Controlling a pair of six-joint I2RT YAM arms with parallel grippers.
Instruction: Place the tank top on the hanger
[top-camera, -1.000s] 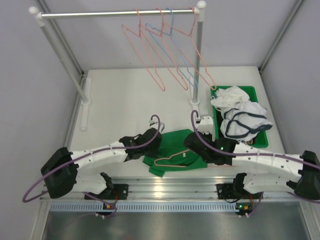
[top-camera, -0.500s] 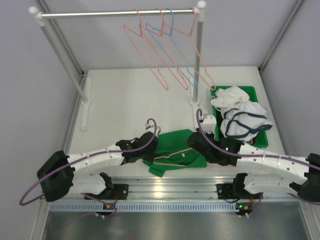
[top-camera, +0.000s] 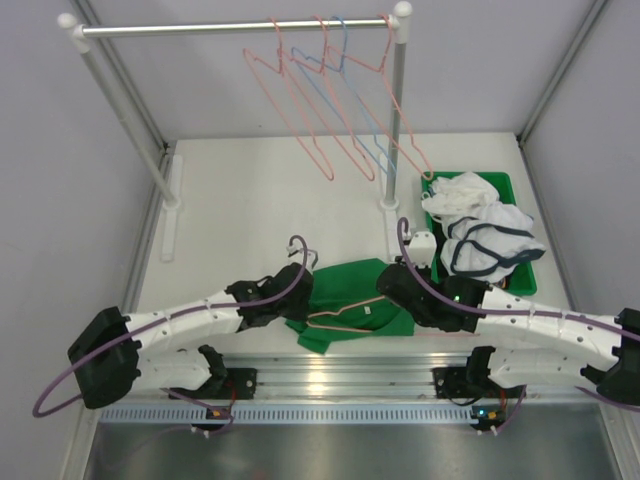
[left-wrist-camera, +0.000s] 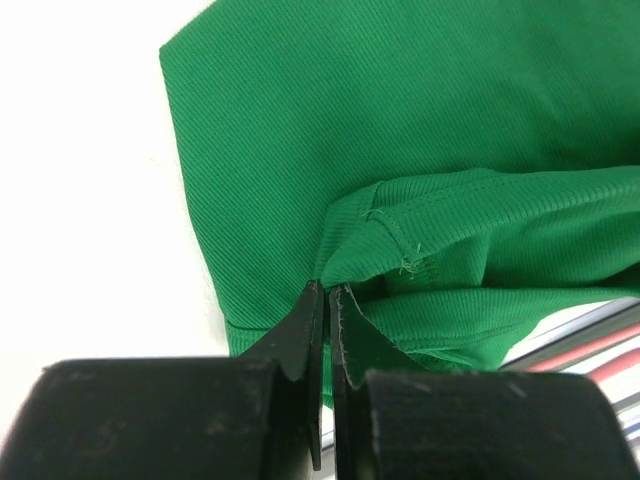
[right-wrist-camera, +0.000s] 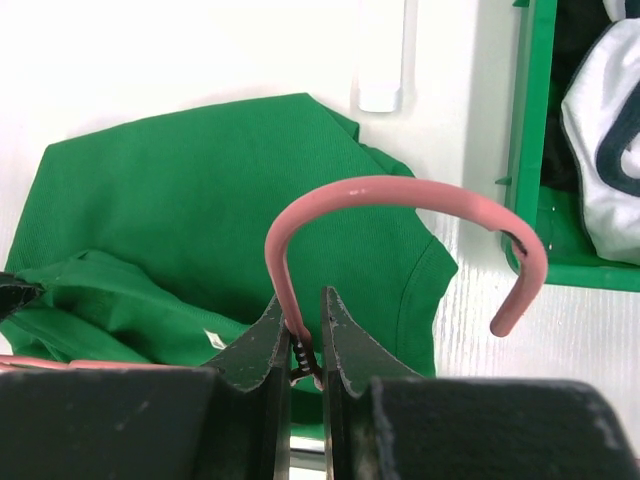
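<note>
The bright green tank top (top-camera: 350, 285) lies crumpled on the white table, between the two arms and near the front edge. A salmon-pink hanger (top-camera: 335, 318) lies across its front part. My left gripper (top-camera: 300, 290) is at the top's left edge. In the left wrist view the left gripper (left-wrist-camera: 326, 292) is shut, pinching a folded hem of the tank top (left-wrist-camera: 400, 120). My right gripper (top-camera: 395, 285) is at the top's right side. In the right wrist view the right gripper (right-wrist-camera: 305, 325) is shut on the hanger's twisted neck, and the hook (right-wrist-camera: 400, 190) arches above the tank top (right-wrist-camera: 200, 200).
A clothes rail (top-camera: 230, 28) at the back holds several pink hangers (top-camera: 300, 110) and a light-blue one (top-camera: 350, 110). Its right post (top-camera: 393, 130) stands just behind the tank top. A green bin (top-camera: 520, 270) of white garments is at the right. A metal rail (top-camera: 330, 375) runs along the front edge.
The left arm has moved slightly left at the top's left edge. The right gripper has barely moved. The hanger has moved a little left.
</note>
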